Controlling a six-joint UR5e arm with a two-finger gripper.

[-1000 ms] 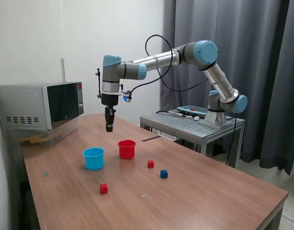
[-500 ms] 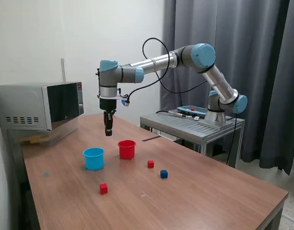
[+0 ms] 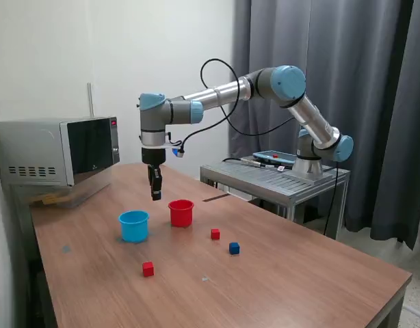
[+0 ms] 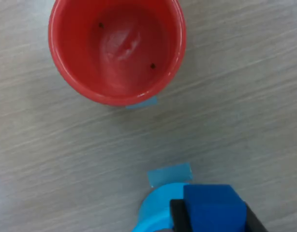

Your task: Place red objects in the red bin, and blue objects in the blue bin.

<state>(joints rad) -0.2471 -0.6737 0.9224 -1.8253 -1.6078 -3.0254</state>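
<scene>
jaws (image 3: 155, 194) clamped on a blue cube (image 4: 214, 207), above the table near the blue cup (image 3: 133, 225)

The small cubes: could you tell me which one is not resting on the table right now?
The dark blue cube held in the gripper, above the table. The two red cubes and the other blue cube lie on the table.

Wrist view: blue cup (image 4: 155, 212) mostly hidden behind the held blue cube (image 4: 214, 208) and cut by the frame edge; the cube's far end also runs off frame. Exterior view: jaws visible, held cube too small to make out clearly.
</scene>
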